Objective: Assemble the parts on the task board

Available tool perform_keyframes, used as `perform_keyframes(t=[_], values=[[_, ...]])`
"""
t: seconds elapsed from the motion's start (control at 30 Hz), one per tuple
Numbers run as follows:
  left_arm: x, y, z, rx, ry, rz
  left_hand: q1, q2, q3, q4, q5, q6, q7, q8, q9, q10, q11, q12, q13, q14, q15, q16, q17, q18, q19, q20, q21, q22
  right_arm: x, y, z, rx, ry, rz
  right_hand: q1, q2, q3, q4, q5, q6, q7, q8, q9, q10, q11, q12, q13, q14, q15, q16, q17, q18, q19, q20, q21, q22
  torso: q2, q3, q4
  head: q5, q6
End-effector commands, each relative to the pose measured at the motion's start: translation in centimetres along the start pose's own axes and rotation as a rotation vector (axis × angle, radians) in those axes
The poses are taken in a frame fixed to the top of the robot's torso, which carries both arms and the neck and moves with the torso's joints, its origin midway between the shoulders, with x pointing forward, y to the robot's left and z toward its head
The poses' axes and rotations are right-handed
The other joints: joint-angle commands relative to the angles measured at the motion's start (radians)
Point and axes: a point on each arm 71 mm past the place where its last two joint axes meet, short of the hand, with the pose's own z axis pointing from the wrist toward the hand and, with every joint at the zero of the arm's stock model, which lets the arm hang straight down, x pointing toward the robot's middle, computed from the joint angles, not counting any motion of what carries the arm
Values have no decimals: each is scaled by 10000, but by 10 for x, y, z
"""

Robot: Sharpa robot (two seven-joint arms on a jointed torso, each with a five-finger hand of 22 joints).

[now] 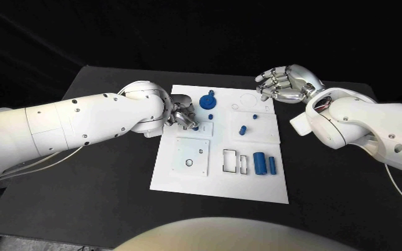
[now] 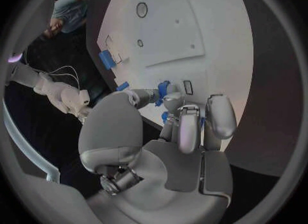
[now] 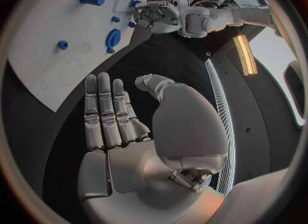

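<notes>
The white task board [image 1: 219, 178] lies mid-table. My left hand [image 1: 182, 115] is over the board's left side, and thumb and fingers pinch a small blue part [image 2: 163, 87] just above the plate. The same part peeks out under the fingers [image 1: 195, 126]. A round blue part [image 1: 207, 100] lies beside that hand, with a tiny blue piece [image 1: 211, 115] close by. A short blue peg [image 1: 242, 129] sits mid-board. Two blue cylinders [image 1: 265, 163] lie near the right edge. My right hand [image 1: 284, 83] hovers open past the board's far right corner, fingers straight [image 3: 106, 111], holding nothing.
Raised white plates with cut-outs [image 1: 191, 156] and rectangular slots [image 1: 234, 162] cover the board's near half. Black table [image 1: 335, 193] surrounds the board on all sides. In the right wrist view the left hand [image 3: 157, 16] shows beyond the board [image 3: 38, 54].
</notes>
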Motion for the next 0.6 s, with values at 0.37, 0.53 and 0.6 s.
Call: perform_keyframes(t=[0.37,0.53,0.6], values=[[4,0,1,-19,312,-42,-253,-89,1275,-1444,-32,0,-150,24,18,112,-35,58,53,850,-79,46,2027,-149,105,-14,63,42,1,0,0,-3,68,15,-16,117,-41,-12,-11,45,578,26,-20,-498,449,60,-40,-67,22,-55,-20,79,-9,82,-87,-38,-4,4,-2,1,-16],[4,0,1,-14,289,-115,-253,-89,1275,-1444,-32,0,-150,24,18,112,-35,58,53,850,-79,46,2027,-149,105,-14,63,42,1,0,0,-1,67,15,-16,117,-41,-12,-11,45,578,26,-20,-498,449,60,-40,-67,22,-55,-20,79,-9,82,-87,-38,-2,5,-7,-6,-19],[4,0,1,-13,284,-137,-287,-98,1222,-1420,-38,5,-161,21,19,122,-43,64,66,851,-86,46,2028,-150,108,-20,61,45,1,0,0,-1,68,16,-15,119,-43,-10,-11,43,579,30,-26,-504,451,68,-55,-73,24,-61,-27,80,-8,85,-99,-52,-2,6,-9,-10,-21]])
